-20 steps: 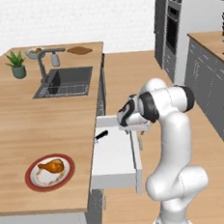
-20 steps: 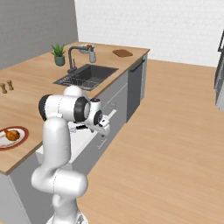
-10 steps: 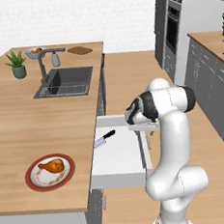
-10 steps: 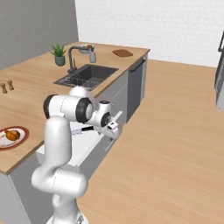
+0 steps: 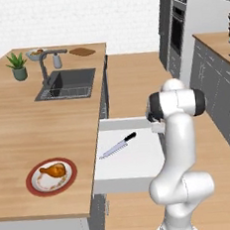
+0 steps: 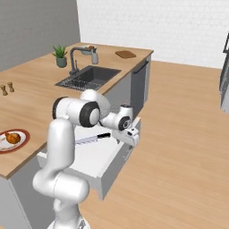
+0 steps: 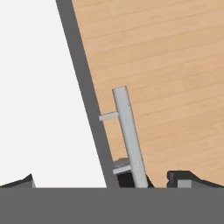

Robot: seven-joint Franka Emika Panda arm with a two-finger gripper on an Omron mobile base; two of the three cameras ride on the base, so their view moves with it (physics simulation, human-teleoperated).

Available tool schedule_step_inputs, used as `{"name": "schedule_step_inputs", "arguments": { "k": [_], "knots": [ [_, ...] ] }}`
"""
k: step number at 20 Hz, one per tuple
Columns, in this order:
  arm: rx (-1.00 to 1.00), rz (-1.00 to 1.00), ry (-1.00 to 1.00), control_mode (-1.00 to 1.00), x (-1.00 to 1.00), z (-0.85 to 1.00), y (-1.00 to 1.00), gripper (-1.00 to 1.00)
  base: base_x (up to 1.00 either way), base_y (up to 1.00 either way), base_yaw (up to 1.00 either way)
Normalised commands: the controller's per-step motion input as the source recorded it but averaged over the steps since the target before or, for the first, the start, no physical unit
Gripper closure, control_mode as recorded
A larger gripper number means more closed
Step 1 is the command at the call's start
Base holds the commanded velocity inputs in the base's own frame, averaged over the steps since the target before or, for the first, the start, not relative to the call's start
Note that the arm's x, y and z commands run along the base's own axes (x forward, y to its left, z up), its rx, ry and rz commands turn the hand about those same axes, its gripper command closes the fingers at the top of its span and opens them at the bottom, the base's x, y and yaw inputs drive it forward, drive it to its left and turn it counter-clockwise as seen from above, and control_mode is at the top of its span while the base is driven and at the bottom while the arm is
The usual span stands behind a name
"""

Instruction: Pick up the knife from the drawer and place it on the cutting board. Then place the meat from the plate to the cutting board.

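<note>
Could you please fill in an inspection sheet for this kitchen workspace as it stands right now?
Surface: light wooden island countertop, with a sink.
Job's things: silver-bladed black-handled knife lies in the open white drawer; golden-brown drumstick on the red-rimmed white plate; small brown cutting board at the far end.
Clutter: potted plant, grey bowl, two small shakers.
Grippers: gripper open, empty, above the drawer's front edge.
Cables: nothing seen.
Surroundings: grey cabinets, wall oven, wooden floor.

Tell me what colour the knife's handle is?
Black, on the knife with its silvery blade. The left base view shows it best.
</note>
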Motion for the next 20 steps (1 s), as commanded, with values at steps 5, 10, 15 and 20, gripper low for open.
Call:
{"name": "schedule_step_inputs", "arguments": {
  "k": [5,10,15,20],
  "knots": [
    [0.0,-0.07,0.14,-1.0,0.0,0.14,-0.91,-1.0,0.0,0.0,0.0],
    [0.0,0.04,-0.08,-1.0,0.0,0.85,-0.32,-1.0,0.0,0.0,0.0],
    [-0.05,0.31,-0.03,-1.0,0.01,0.8,0.23,-1.0,0.0,0.0,0.0],
    [0.0,0.87,0.0,-1.0,0.0,-0.07,0.43,-1.0,0.0,0.0,0.0]
  ]
}}
